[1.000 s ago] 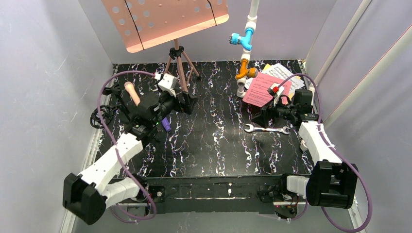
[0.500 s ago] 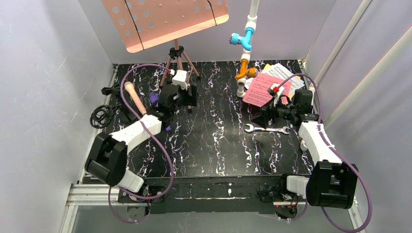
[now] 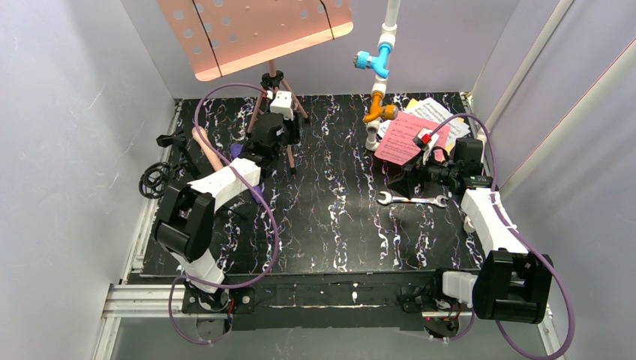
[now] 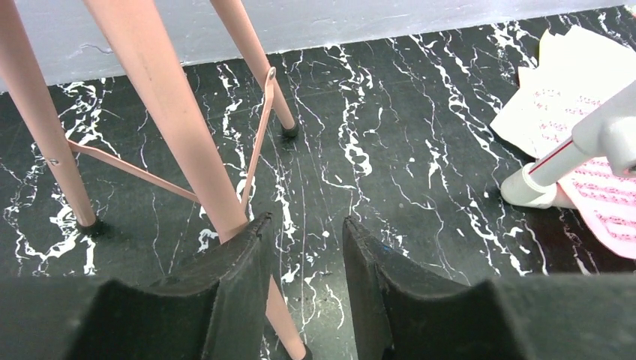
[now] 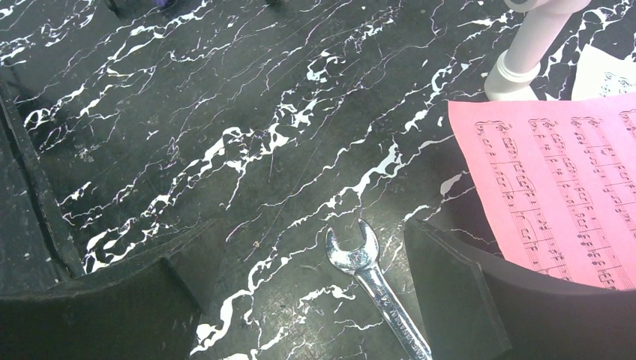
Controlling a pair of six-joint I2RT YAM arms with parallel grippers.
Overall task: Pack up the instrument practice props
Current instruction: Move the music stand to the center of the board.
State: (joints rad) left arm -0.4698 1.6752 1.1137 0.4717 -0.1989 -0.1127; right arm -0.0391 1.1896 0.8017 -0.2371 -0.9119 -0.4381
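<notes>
1. Left claw [image 4: 307, 221]: fingers narrowly apart, nothing clamped. I see it at the front tripod leg [image 4: 165, 112] of the salmon-pink music rest [image 3: 255, 30]; the leg crosses behind one finger. The stand is by the far edge, left of middle.
2. Right claw [image 5: 300, 247]: wide apart, empty, low over the silver wrench [image 5: 360, 262]. The pink music sheet [image 5: 555, 187] overlaps one finger, toward the far right corner.
3. Peach microphone [image 3: 204, 142] lies near the left edge.
</notes>
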